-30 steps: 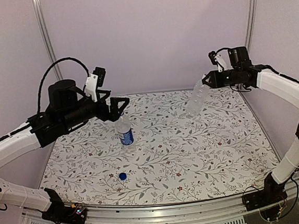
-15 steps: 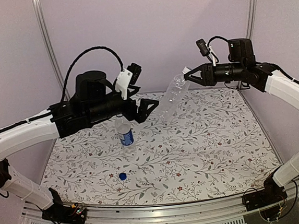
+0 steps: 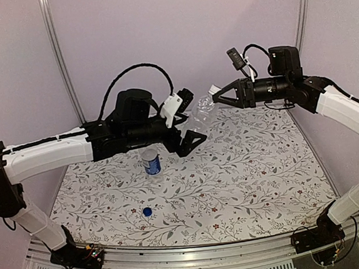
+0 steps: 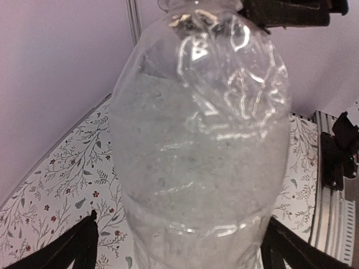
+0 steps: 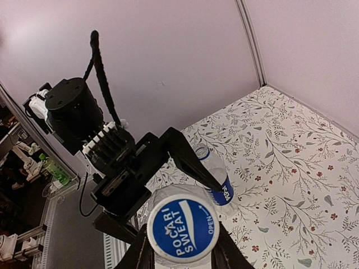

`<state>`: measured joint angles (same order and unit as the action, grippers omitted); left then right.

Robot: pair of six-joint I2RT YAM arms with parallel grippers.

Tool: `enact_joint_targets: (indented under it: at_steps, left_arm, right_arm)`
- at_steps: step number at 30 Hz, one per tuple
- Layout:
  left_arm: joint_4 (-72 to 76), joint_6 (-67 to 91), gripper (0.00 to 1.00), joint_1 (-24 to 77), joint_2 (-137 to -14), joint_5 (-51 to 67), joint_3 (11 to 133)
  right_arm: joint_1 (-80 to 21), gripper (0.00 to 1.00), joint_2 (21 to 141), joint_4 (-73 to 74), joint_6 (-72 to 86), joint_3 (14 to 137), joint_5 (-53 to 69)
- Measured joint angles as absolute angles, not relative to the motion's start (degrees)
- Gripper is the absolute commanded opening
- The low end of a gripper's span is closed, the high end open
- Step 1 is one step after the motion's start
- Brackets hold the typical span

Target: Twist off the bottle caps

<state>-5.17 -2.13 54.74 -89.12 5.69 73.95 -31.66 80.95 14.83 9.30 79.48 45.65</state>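
Solid blue cap (image 3: 147, 211): laid loose on patterned table (image 3: 265, 183). Labelled bottle (image 3: 149, 162): stood upright, uncapped. Left gripper (image 4: 179, 224): spread wide astride the plain bottle (image 3: 201, 112), nothing clasped. Plain bottle: held aloft, tilted; thin crinkled clear plastic, judged light and crushable, best taken at mid-body. Right gripper (image 3: 219, 97): clamped on its round white-and-blue cap (image 5: 182, 228).

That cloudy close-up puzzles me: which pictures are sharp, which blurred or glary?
Left wrist: the clear unlabelled plastic bottle fills the frame, hazy, with white glints. Right wrist: the round blue white-rimmed cap shows crisp lettering. Top external: even light.
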Motion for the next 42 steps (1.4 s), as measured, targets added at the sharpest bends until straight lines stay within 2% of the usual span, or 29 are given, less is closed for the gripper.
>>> enact_joint_targets:
  at_steps: [11, 28, 33, 35, 37, 42]
  left_arm:
    - [-3.81, -0.45, 0.81, 54.76, -89.73, 8.88, 74.0]
    - [-2.28, -0.36, 0.7, 54.74, -90.78, 10.09, 74.0]
    - [-2.07, -0.14, 0.57, 54.74, -90.78, 10.31, 73.97]
    - [-1.8, -0.36, 0.53, 54.74, -90.78, 10.46, 73.93]
    - [-1.21, -0.23, 0.5, 54.74, -90.78, 10.52, 73.76]
    - [0.47, 0.64, 0.43, 54.74, -90.78, 10.92, 72.66]
  right_arm:
    - [-32.25, 0.08, 80.9, 13.43, 9.69, 78.89, 46.78]
    - [-32.25, 0.06, 80.79, 12.36, 10.35, 77.58, 47.2]
    - [-32.25, 0.08, 80.71, 12.23, 10.35, 77.58, 47.18]
    - [-32.25, 0.14, 80.71, 11.94, 10.55, 77.58, 47.18]
    - [-32.23, 0.33, 80.71, 11.73, 10.57, 77.58, 47.11]
    - [-32.25, 0.73, 80.6, 11.55, 11.07, 77.01, 47.03]
